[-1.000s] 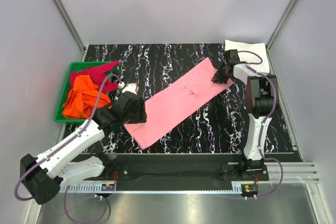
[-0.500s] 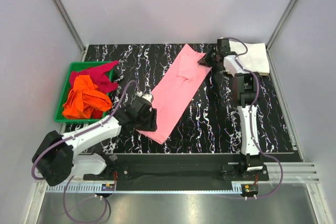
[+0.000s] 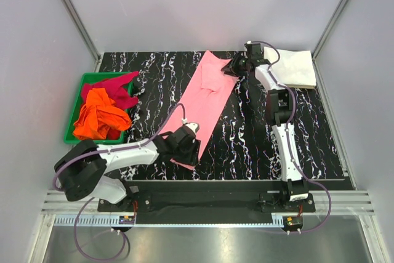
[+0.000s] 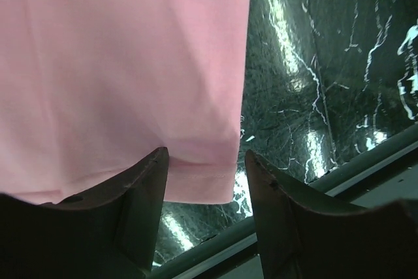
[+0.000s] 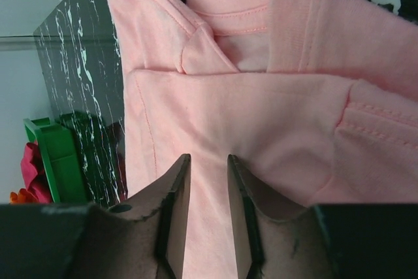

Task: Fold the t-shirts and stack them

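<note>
Judging by how things lie, one white t-shirt (image 3: 297,69) sits folded at the far right corner of the tabletop (image 3: 258,133). The pink t-shirt (image 3: 206,100) lies as a long strip, sleeves turned in but not yet folded short. The orange t-shirt (image 3: 98,115) and magenta t-shirt (image 3: 117,87) are heaped in the green tray (image 3: 69,138), untouched. Only the top view shows all of this. The left wrist view adds that the left gripper (image 4: 206,155) stands with jaws apart over the near hem corner, beside the tabletop's edge. The right wrist view shows the right gripper (image 5: 208,158) with jaws slightly apart at the collar end, nothing visibly caught between them.
</note>
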`<state>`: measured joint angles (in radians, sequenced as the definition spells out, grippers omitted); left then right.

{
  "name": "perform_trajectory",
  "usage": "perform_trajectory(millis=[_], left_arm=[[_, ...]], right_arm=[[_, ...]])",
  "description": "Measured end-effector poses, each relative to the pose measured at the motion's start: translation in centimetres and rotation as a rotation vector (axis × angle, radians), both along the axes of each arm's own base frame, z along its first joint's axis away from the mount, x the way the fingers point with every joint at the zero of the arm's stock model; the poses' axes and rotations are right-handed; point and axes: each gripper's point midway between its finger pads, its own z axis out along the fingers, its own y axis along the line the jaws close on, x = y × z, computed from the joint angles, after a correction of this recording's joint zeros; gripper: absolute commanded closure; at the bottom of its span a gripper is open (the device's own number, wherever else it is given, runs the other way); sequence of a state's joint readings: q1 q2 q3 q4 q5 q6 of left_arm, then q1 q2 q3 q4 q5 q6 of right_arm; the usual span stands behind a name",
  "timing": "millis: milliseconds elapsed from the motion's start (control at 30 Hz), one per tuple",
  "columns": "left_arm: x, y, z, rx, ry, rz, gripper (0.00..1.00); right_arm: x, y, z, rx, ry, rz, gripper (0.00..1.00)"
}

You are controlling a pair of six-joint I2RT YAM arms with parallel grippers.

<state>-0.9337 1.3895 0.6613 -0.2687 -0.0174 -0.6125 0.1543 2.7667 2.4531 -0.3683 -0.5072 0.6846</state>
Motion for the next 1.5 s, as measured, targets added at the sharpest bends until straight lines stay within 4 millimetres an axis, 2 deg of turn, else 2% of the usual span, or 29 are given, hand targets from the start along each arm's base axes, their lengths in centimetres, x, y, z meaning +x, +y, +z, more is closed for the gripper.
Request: perform_trajectory(millis=[100, 167, 267, 400, 467, 533, 600, 667, 733, 833, 933, 1000, 1133, 1300, 1500], left_arm=[[-0.7, -0.9, -0.4, 0.003, -0.008, -0.021, 0.45], [-1.0, -1.6, -0.5, -0.001, -0.022, -0.036, 0.45], [-1.6, -2.7, -0.4, -0.006, -0.035, -0.052, 0.45], [-2.9, -3.7, -0.3, -0.002, -0.033, -0.068, 0.44], [-3.6, -4.0, -0.1, 0.003, -0.024, -0.083, 0.44], [-4.3, -4.4, 0.4, 0.003, -0.012, -0.098, 0.43], [-4.5, -5.3, 1.5, -0.010, -0.007, -0.110, 0.41], [-4.1, -6.3, 3.1, -0.042, -0.021, -0.113, 0.40], [-3.6, -7.0, 5.4, -0.086, -0.049, -0.114, 0.40], [-2.8, -7.5, 8.2, -0.148, -0.093, -0.115, 0.41], [-2.3, -7.3, 8.8, -0.160, -0.112, -0.113, 0.46], [-2.2, -7.1, 8.2, -0.151, -0.112, -0.117, 0.50], [-2.9, -6.2, 6.0, -0.118, -0.087, -0.134, 0.56], [-3.2, -6.2, 3.2, -0.072, -0.055, -0.162, 0.61], [-3.4, -6.4, 0.6, -0.025, -0.021, -0.185, 0.62]], right_arm=[[-0.7, -0.1, 0.5, -0.013, 0.012, 0.013, 0.59], [-1.2, -0.3, 1.6, -0.022, 0.013, 0.019, 0.59], [-2.7, -0.6, 5.0, -0.034, 0.002, 0.025, 0.60], [-4.9, -1.4, 11.4, -0.051, -0.063, 0.019, 0.61], [-6.7, -2.0, 14.2, -0.066, -0.088, 0.008, 0.61], [-8.6, -2.8, 15.9, -0.084, -0.097, -0.011, 0.60], [-10.3, -3.7, 16.4, -0.116, -0.093, -0.040, 0.58], [-11.3, -4.4, 15.7, -0.151, -0.081, -0.061, 0.58], [-11.5, -4.8, 14.2, -0.173, -0.062, -0.068, 0.59], [-10.8, -5.1, 10.6, -0.196, -0.009, -0.081, 0.52], [-9.6, -5.5, 6.6, -0.220, 0.035, -0.104, 0.51], [-8.6, -5.9, 4.1, -0.226, 0.062, -0.121, 0.51], [-5.8, -7.3, 1.3, -0.212, 0.071, -0.165, 0.52], [-2.1, -8.6, 0.5, -0.171, 0.028, -0.200, 0.53], [0.1, -9.5, -0.1, -0.144, -0.002, -0.224, 0.55]])
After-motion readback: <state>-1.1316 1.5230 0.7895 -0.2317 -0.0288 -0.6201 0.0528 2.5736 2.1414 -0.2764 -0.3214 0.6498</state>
